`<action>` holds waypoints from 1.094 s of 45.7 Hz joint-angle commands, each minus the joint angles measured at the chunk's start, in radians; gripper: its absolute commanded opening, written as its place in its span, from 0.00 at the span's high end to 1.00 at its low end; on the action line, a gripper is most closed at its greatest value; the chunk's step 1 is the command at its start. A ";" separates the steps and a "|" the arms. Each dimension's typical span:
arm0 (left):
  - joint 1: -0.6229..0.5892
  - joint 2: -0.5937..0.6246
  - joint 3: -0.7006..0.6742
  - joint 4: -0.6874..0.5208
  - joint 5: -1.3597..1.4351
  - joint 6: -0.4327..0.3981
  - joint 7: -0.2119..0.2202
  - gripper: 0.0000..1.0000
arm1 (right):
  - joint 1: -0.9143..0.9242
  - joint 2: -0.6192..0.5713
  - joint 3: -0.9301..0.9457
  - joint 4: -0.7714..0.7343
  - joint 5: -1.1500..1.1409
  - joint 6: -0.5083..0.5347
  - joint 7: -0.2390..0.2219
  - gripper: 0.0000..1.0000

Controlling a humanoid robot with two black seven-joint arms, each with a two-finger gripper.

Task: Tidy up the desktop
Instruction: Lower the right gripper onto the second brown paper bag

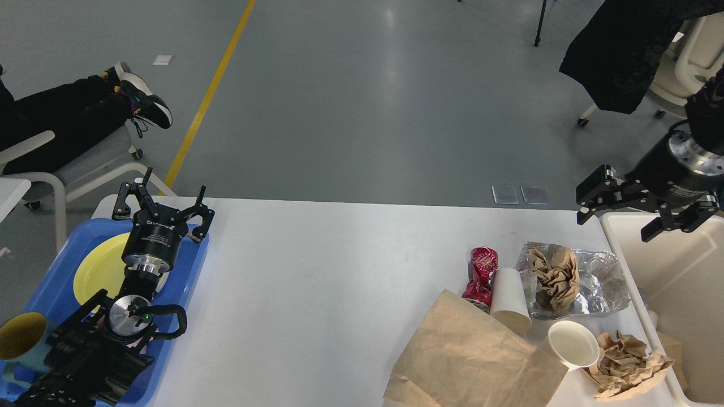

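The white bench (317,282) fills the lower middle of the view, its near edge cut off at the bottom. At its left end sits a blue tray (192,265) holding a yellow plate (99,271), much of it hidden behind the left arm; a mug (20,336) with a yellow inside sits at the tray's near corner, partly cropped. The left gripper (172,195) hangs over the tray's far edge with its fingers spread wide and nothing between them. On the right, litter is bunched together: a crushed red can (481,274) lying against a tipped paper cup (509,299), a flat brown paper bag (469,356) running out of frame, crumpled foil (599,277) with a brown paper wad (557,274) on it, a second cup (572,343) standing upright, and another paper wad (625,362). Beside the bench stands a cream bin (679,265), cropped at the right edge. Over the bin's far left corner hovers the right gripper (616,223), fingers apart and empty; its arm is cut off by the frame.
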State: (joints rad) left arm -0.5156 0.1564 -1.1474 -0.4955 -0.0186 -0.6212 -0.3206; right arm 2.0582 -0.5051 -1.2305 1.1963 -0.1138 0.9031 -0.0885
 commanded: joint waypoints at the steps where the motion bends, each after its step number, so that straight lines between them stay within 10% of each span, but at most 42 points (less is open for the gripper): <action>1: 0.000 0.000 0.000 0.000 0.000 0.000 0.000 0.04 | 0.219 0.056 -0.018 0.221 0.006 0.010 -0.005 0.00; 25: 0.000 0.000 -0.002 0.000 0.000 0.000 0.000 0.04 | 0.349 0.079 -0.069 0.410 0.235 -0.085 -0.004 0.01; 50: 0.000 0.000 -0.002 0.000 0.000 0.000 0.000 0.04 | -0.269 0.004 0.003 0.422 0.279 -0.435 0.001 0.02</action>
State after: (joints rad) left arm -0.5163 0.1565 -1.1491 -0.4955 -0.0181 -0.6212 -0.3206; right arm 1.8908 -0.4672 -1.2597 1.6271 0.1709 0.5306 -0.0892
